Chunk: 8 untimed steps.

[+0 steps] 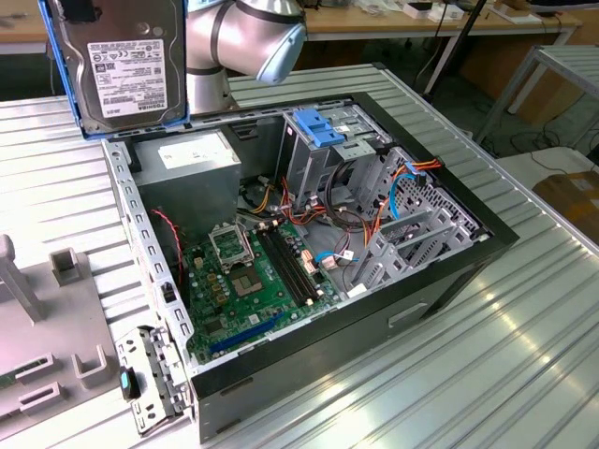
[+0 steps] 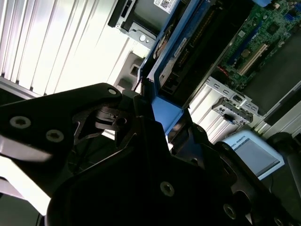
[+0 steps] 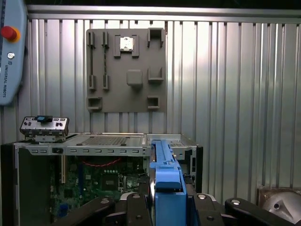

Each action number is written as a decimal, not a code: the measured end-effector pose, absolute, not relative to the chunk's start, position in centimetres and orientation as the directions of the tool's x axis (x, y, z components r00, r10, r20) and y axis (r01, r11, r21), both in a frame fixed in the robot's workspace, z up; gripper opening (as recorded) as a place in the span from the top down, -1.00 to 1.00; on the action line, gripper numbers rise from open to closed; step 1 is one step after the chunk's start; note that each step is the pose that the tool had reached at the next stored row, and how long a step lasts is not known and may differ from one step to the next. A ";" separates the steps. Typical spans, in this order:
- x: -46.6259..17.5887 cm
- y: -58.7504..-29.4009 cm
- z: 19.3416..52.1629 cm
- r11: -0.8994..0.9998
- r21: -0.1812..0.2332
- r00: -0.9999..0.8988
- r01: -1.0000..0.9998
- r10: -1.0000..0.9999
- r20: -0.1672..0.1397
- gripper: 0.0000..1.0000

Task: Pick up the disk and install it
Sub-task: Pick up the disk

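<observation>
The disk (image 1: 122, 61) hangs upright in the air above the back left corner of the open computer case (image 1: 440, 281), its white label facing the exterior camera and blue rails along its sides. In both wrist views my gripper (image 3: 167, 207) (image 2: 155, 117) is shut on the disk, with black fingers (image 3: 131, 207) pressing on either side of its blue rail (image 3: 164, 179). The disk (image 2: 188, 47) is seen edge-on there, with the case's motherboard (image 3: 103, 181) beyond it. The arm (image 1: 248, 37) stands just behind the case.
Inside the case are a grey power-supply box (image 1: 192, 159), a drive cage topped by a blue latch plate (image 1: 318, 126), and loose cables (image 1: 412, 178). A grey fixture plate (image 1: 37, 327) lies on the ribbed metal table at the exterior view's left. A pendant (image 3: 9, 47) rests nearby.
</observation>
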State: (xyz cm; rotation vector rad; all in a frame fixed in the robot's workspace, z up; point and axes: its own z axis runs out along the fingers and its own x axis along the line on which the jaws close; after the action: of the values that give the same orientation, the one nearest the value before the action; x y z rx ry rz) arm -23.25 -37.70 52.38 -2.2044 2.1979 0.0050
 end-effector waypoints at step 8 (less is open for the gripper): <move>-20.8 -37.7 52.4 -0.003 -0.019 0.003 -1.000 -1.000 -0.023 0.26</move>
State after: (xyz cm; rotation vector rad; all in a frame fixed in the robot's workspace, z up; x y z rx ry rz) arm -20.79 -37.70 52.38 -2.2039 2.1975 0.0041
